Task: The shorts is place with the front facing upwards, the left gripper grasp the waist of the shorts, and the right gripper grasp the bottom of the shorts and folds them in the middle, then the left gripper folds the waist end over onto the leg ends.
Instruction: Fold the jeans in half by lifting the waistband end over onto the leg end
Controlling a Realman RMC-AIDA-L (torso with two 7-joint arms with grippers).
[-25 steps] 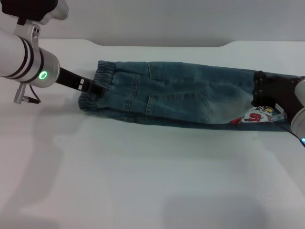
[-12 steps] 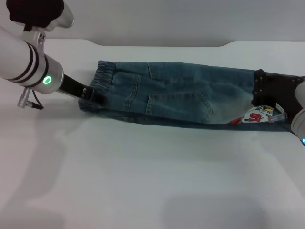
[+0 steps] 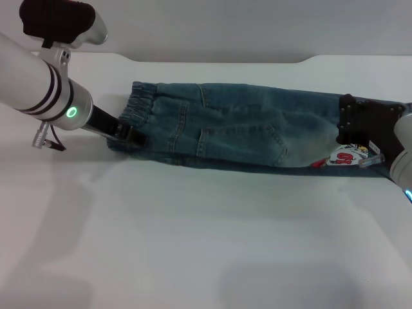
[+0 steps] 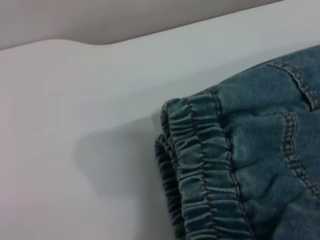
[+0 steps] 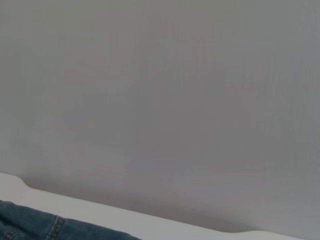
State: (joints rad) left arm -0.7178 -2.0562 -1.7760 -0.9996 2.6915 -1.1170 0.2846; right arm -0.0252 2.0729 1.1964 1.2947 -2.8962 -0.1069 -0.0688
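The shorts [image 3: 244, 132] lie folded lengthwise across the white table, a long denim strip with a pale faded patch and a small cartoon print [image 3: 347, 156] near the right end. The ruched waist [image 3: 138, 106] forms the left end. My left gripper [image 3: 129, 134], on the green-lit arm, sits at the waist's near corner, touching the fabric. The left wrist view shows the waist [image 4: 200, 165] close up, with none of that arm's own gripper. My right gripper [image 3: 362, 125], a black block, rests over the leg ends at the right and hides most of them. The right wrist view catches only a strip of denim [image 5: 30, 222].
The white table [image 3: 193, 244] stretches wide in front of the shorts. Its far edge meets a grey wall [image 3: 212, 29] just behind the shorts. The left arm [image 3: 38, 90] hangs over the table's left side.
My left gripper has come down a little at the waist's end. The shorts and the right gripper have barely moved.
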